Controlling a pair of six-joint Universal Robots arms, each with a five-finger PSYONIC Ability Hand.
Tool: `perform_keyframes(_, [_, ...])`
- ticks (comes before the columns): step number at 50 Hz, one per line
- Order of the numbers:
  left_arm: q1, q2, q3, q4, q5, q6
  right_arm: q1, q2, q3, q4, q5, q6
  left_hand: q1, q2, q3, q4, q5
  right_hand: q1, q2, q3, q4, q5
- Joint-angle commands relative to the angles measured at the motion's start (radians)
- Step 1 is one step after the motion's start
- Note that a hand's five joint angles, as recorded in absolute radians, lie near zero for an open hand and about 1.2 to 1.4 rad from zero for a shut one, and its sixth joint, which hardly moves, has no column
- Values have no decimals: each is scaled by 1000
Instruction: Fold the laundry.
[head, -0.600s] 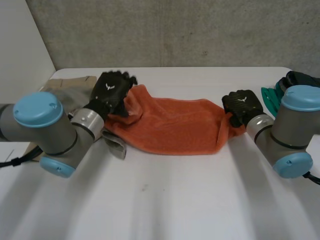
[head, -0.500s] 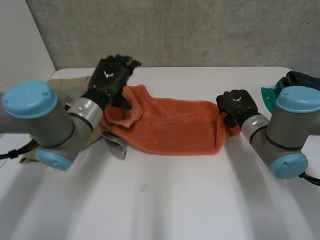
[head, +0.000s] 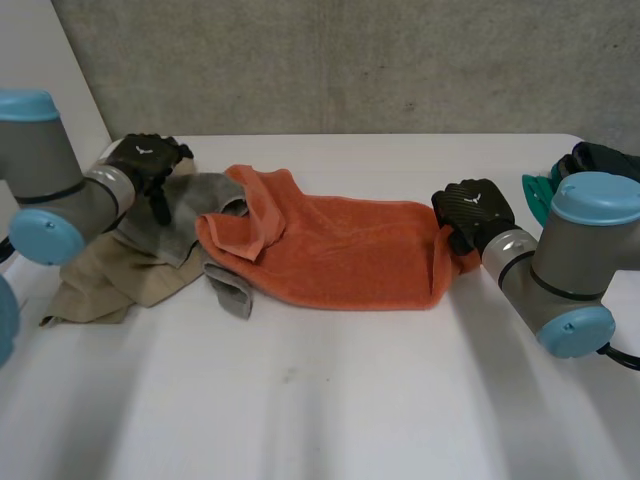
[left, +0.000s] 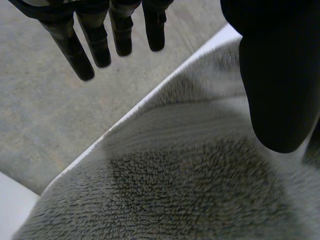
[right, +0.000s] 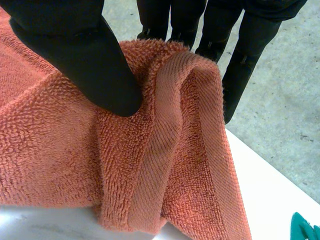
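Nearest, a bare stretch of white counter (head: 320, 400) is seen. Beyond it, an orange towel (head: 340, 255) is stretched flat from the right robot hand (head: 472, 210) toward the left robot hand (head: 148, 160). The towel's end nearer the left robot hand is flopped over in a loose fold. At the right robot hand, the towel's hemmed edge is pinched between thumb and fingers and bunched upward in that grip. The left robot hand is held wide, with fingers straight and thumb just over a grey towel (head: 195, 205). This towel lies under its palm, partly over a beige cloth (head: 110, 280).

A moment earlier the left robot hand was at the orange towel's corner. That corner has been let go, and the hand has been swung away to the grey towel. The orange towel is therefore judged to be held at one end only. Its fold is not yet made, and a fresh grip would be needed.

Farther off, behind the right arm, a teal item (head: 540, 190) is glimpsed. A grey wall (head: 350, 60) closes the scene.
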Motion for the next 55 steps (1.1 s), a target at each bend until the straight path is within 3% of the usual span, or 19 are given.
perform_keyframes(1, [-21, -111, 104, 32, 5, 139, 2, 4, 3, 0, 0, -33, 524, 532, 526, 536, 515, 252, 214, 210, 200, 228])
perform_keyframes(4, [-22, -131, 127, 29, -14, 185, -1, 4, 3, 0, 0, -41, 1139, 1147, 1141, 1151, 1130, 252, 214, 210, 200, 228])
perform_keyframes(9, [-5, -86, 155, 70, -188, 249, -4, 4, 1, 0, -2, -44, 1176, 1184, 1178, 1188, 1167, 252, 214, 210, 200, 228])
perform_keyframes(10, [14, -54, 164, 122, -292, 242, -4, 7, 0, 0, -2, -44, 1176, 1184, 1178, 1188, 1167, 252, 214, 210, 200, 228])
perform_keyframes(14, [68, 27, 172, 320, -470, 173, -1, 10, -2, 0, 0, -44, 1176, 1184, 1178, 1188, 1167, 252, 214, 210, 200, 228])
perform_keyframes(15, [79, 40, 173, 353, -475, 160, -1, 10, -2, 0, 0, -44, 1176, 1184, 1178, 1188, 1167, 252, 214, 210, 200, 228])
perform_keyframes(18, [110, 67, 175, 414, -437, 149, 1, 10, -2, 0, 1, -46, 1176, 1184, 1178, 1188, 1167, 252, 214, 210, 200, 228])
perform_keyframes(22, [119, 61, 195, 396, -388, 163, 1, 10, -2, 0, 1, -46, 1176, 1184, 1178, 1188, 1167, 252, 214, 210, 200, 228])
perform_keyframes(31, [119, -23, 190, 361, -367, 195, 9, 15, 1, 1, 1, -50, 1176, 1184, 1178, 1188, 1167, 252, 214, 210, 200, 228])
perform_keyframes(34, [107, -46, 160, 332, -331, 191, 10, 12, 1, 3, 1, -55, 425, 432, 426, 437, 415, 252, 214, 210, 200, 228])
perform_keyframes(35, [93, -45, 128, 306, -304, 195, 12, 10, 1, 4, 1, -58, 59, 66, 60, 71, 49, 252, 214, 210, 200, 228])
perform_keyframes(36, [85, -42, 111, 293, -291, 197, 12, 10, 3, 5, 1, -58, -41, -33, -39, -29, -50, 252, 214, 210, 200, 228])
perform_keyframes(42, [56, 32, -30, 215, -222, 189, 9, 10, 1, 3, 1, -61, -46, -38, -44, -34, -55, 252, 214, 210, 200, 228])
perform_keyframes(49, [22, 87, -175, 83, -42, 180, 10, 15, -2, 3, 1, -61, -46, -38, -44, -34, -55, 252, 214, 210, 200, 228])
perform_keyframes(52, [13, 57, -167, 77, -6, 188, 12, 20, -2, 3, 1, -62, -46, -38, -44, -34, -55, 252, 214, 210, 200, 228])
perform_keyframes(55, [5, 3, -124, 78, -23, 200, 12, 21, -2, 3, 1, -67, -46, -38, -44, -34, -55, 252, 214, 210, 200, 228])
